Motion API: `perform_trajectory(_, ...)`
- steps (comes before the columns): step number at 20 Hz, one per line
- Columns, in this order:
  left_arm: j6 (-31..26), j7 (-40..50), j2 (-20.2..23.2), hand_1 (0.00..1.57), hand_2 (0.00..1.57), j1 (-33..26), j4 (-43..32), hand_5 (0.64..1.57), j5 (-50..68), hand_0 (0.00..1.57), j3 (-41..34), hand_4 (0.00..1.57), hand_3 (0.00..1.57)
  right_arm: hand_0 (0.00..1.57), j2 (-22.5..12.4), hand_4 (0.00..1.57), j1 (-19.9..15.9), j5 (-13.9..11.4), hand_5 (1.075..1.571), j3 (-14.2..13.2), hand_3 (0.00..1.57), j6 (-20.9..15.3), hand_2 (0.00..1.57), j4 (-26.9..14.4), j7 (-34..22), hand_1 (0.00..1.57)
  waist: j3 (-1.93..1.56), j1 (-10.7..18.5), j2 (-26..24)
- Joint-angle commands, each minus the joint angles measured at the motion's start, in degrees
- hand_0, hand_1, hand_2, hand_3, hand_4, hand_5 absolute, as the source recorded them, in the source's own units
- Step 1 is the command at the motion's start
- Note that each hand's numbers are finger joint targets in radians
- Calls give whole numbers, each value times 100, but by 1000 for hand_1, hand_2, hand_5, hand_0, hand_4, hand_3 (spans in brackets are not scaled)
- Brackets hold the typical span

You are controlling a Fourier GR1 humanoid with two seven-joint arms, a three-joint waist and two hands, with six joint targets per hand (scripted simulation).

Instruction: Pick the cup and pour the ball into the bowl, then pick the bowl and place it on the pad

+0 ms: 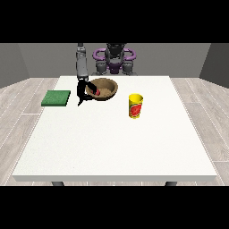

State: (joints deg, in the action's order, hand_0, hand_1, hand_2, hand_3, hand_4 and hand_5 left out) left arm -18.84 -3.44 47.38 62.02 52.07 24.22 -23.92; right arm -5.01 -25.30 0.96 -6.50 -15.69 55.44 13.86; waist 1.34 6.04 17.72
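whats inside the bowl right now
A small red ball lies inside the brown bowl, by its rim at the view's left. The robot hand at that rim covers part of the bowl there, so the rest of that side stays hidden.

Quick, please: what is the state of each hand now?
Hand at the view's left: at the bowl rim; fingers cannot be told.
Other hand: not in view.

Bowl [104, 88], brown, sits at the table's [116, 143] far side, about level. Red ball [96, 91] shows inside it near the left rim. Hand [83, 92] at the view's left is at that rim, touching the bowl; finger pose unclear. Green pad [56, 98] just left of the hand. Yellow cup [135, 106] upright, right of the bowl, apart.
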Motion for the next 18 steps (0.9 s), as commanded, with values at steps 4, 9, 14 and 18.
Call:
perform_trajectory(4, -264, -249, 371, 0, 0, -354, -1056, 1545, -89, 0, -259, 0, 0, 1571, -525, 1260, -591, -747, 1456, 713, 1571, -187, 1571, 604, -2597, 1571, -107, -600, -547)
perform_trajectory(9, -525, -879, 523, 0, 0, -1005, -1392, 1543, -189, 0, -410, 0, 0, 1571, -822, 1250, -895, -626, 1477, 631, 1571, 225, 1571, 974, -3484, 1571, -126, -901, -603)
perform_trajectory(14, -668, -1206, 907, 0, 0, -1122, -1400, 1539, -151, 0, -608, 0, 0, 1571, -1430, 1299, -727, -404, 1520, 330, 1571, 935, 1571, 806, -2953, 1571, -131, -1000, -231)
perform_trajectory(18, -268, -665, 774, 0, 0, -475, -954, 1538, -55, 0, -419, 0, 0, 1571, -1780, 1299, -1583, -262, 1520, -90, 1571, 1121, 1571, 96, -2860, 1571, -142, -810, 57)
